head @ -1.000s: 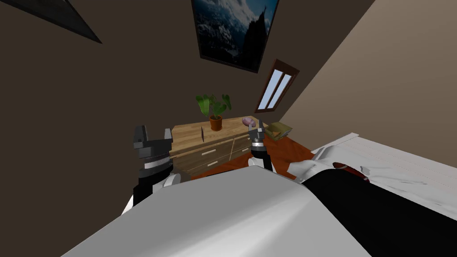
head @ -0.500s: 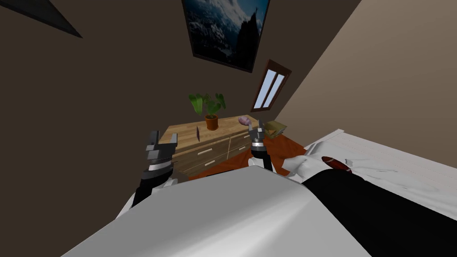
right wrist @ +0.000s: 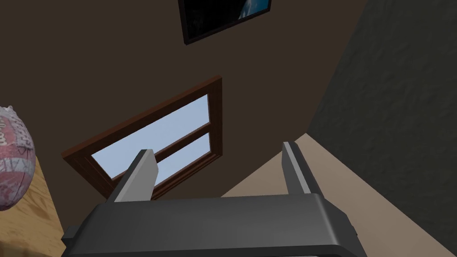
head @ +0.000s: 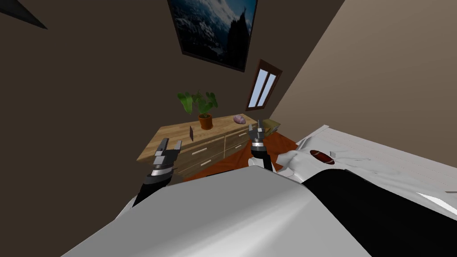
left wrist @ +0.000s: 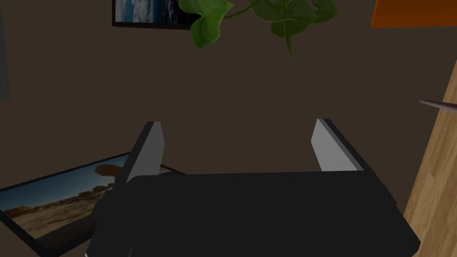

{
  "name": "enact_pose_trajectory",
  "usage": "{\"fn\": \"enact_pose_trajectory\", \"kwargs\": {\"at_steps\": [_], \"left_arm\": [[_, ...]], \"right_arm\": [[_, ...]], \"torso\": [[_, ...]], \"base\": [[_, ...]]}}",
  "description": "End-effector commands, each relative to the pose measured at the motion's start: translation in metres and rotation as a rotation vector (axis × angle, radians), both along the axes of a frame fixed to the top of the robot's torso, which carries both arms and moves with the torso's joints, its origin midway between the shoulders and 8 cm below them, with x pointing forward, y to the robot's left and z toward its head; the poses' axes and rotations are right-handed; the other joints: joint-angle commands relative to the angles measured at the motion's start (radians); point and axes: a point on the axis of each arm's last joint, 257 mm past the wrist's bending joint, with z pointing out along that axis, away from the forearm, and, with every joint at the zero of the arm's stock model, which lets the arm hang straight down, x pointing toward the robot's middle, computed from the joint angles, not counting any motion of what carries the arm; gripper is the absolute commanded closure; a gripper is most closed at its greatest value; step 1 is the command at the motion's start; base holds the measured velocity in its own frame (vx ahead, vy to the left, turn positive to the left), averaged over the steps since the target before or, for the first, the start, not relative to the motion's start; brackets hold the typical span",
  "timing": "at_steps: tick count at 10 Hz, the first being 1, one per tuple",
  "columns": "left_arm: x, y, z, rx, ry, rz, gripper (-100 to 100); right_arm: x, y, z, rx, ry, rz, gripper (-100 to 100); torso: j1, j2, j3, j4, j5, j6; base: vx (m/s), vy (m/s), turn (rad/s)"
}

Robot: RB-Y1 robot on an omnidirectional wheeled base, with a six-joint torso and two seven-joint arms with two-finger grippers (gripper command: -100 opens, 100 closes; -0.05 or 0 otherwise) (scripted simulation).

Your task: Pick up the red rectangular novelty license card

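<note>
Wooden dresser [head: 172, 133] carries a thin upright card [head: 191, 133] near a potted plant [head: 205, 117]. Left gripper [head: 171, 143] and right gripper [head: 255, 128] stand spread wide, both empty.

Head, left-wrist views toward plant [head: 205, 120]

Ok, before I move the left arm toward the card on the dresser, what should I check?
1. Left end effector open and empty: ok.
2. Right end effector open and empty: ok.
3. Card standing on edge on the dresser: ok.
4. Left end effector lined up on the card: not ok, the card lies off to its side.
5. Potted plant apart from the card: ok.
6. Card's red face: cannot tell, seen edge-on.
</note>
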Motion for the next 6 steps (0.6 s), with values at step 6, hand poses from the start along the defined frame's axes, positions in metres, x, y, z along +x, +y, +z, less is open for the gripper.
{"fn": "enact_pose_trajectory", "kwargs": {"at_steps": [6], "left_arm": [[-0.019, 0.018, -0.087, 0.085, 0.208, -0.081, -100]], "right_arm": [[0.000, 0.000, 0.000, 0.000, 0.000, 0.000, 0]], "torso": [[-0.003, 0.000, 0.000, 0.000, -0.001, 0.000]], "base": [[-0.057, -0.098, -0.134]]}}
